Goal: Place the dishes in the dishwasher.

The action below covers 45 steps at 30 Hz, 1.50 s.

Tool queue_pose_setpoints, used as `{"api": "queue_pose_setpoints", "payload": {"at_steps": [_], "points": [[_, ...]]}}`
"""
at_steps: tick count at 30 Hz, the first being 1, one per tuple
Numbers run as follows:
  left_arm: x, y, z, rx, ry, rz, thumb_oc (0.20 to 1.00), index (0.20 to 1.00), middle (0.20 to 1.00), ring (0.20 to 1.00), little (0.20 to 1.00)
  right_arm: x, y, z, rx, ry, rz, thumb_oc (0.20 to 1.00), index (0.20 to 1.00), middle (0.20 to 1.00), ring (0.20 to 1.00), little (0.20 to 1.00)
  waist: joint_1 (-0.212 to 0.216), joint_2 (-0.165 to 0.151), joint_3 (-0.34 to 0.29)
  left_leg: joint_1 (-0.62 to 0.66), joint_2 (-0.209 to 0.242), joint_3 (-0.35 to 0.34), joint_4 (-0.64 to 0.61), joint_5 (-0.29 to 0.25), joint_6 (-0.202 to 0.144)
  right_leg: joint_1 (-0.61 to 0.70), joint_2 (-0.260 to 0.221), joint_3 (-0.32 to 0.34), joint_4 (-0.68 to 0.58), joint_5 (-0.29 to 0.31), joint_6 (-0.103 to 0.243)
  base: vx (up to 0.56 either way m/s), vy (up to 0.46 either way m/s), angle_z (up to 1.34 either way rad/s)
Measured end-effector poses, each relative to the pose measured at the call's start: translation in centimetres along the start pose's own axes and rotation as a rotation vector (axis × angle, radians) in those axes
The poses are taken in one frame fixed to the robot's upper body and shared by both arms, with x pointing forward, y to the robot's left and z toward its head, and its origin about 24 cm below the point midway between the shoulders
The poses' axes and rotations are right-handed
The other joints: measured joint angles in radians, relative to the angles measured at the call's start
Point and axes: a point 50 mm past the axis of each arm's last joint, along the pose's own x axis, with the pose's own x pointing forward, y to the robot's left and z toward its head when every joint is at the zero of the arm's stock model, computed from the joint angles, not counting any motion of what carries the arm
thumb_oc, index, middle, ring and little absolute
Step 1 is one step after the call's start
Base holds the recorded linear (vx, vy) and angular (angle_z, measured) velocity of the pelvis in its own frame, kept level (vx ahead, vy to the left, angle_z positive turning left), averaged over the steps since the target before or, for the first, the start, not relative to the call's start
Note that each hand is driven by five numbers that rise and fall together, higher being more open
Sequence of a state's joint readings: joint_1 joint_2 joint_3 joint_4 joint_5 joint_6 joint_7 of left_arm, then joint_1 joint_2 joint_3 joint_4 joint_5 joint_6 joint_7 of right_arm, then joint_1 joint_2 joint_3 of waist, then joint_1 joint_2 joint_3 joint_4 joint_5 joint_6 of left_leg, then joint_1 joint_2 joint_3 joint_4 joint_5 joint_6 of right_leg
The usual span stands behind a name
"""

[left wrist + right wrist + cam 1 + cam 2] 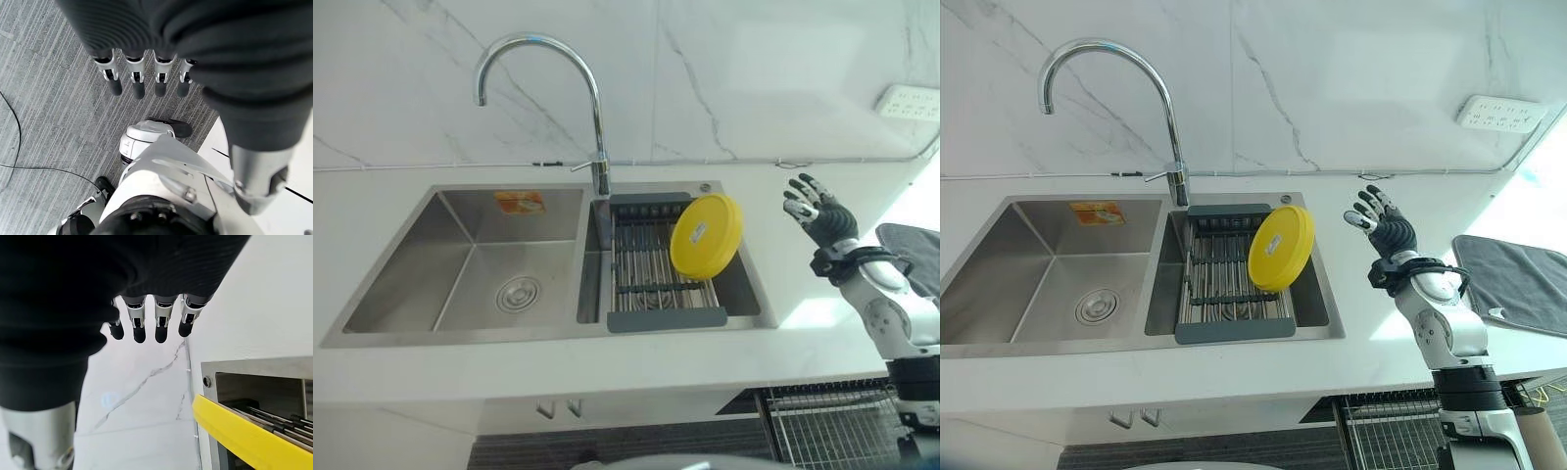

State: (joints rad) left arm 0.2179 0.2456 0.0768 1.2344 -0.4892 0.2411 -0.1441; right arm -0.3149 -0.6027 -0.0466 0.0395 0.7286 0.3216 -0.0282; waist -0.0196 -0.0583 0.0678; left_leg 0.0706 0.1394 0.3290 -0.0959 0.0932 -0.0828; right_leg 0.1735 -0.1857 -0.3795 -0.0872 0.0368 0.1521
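White counter [607, 372] across the whole scene, marble wall [754, 78] at the far side. Double steel sink [470, 264] sunk into it, with a tall curved tap [597, 147] at the far edge between the two basins. Left basin bare apart from a drain [519, 294] and an orange sticker [520, 203]. Grey rack [656, 269] sitting in the right basin. Yellow plate [706, 235] propped up on edge at the rack's right side, tilted, leaning toward the basin's right wall. Right hand [1383, 223] up over the counter just right of the sink, fingers spread straight, holding nothing, clear of the plate with a gap between. Left hand [146, 78] hanging down over grey floor, fingers straight, empty too. Dark mat [1518, 284] at the counter's far right. Wire basket [1391, 421] showing below the counter's near edge on the right.
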Motion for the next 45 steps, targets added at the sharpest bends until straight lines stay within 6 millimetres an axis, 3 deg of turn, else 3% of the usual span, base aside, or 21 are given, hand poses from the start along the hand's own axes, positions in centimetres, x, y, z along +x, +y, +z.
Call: {"api": "queue_pose_setpoints", "payload": {"at_steps": [18,25,45], "points": [[0.0,-0.4,0.7,0.005,-0.008,-0.015,1.0,1.0,1.0,1.0,1.0,0.8,-0.2,-2.4,0.066,0.18,-0.03,1.0,1.0,1.0,1.0,1.0,0.006,0.008,0.039,-0.017,0.0,-0.018,0.0,0.004,-0.001,-0.003,0.002,-0.021,0.0,-0.002,-0.003,-0.01,0.003,0.03],[-0.1,-0.3,1.0,0.007,-0.021,-0.011,1.0,1.0,1.0,1.0,1.0,1.6,0.4,-1.9,0.161,0.189,0.022,1.0,1.0,1.0,1.0,1.0,0.009,0.014,0.045,-0.016,0.0,-0.019,0.0,0.004,-0.001,-0.002,0.002,-0.022,0.0,-0.002,-0.003,0.0,0.0,0.0],[-0.1,-1.0,2.1,0.008,-0.04,-0.025,1.0,1.0,1.0,1.0,1.0,1.9,1.5,-2.0,0.161,0.217,0.072,1.0,1.0,1.0,1.0,1.0,0.026,0.012,0.046,-0.017,0.0,-0.021,0.0,0.004,-0.001,0.0,0.002,-0.026,0.0,-0.003,-0.004,0.0,0.0,0.0]]}}
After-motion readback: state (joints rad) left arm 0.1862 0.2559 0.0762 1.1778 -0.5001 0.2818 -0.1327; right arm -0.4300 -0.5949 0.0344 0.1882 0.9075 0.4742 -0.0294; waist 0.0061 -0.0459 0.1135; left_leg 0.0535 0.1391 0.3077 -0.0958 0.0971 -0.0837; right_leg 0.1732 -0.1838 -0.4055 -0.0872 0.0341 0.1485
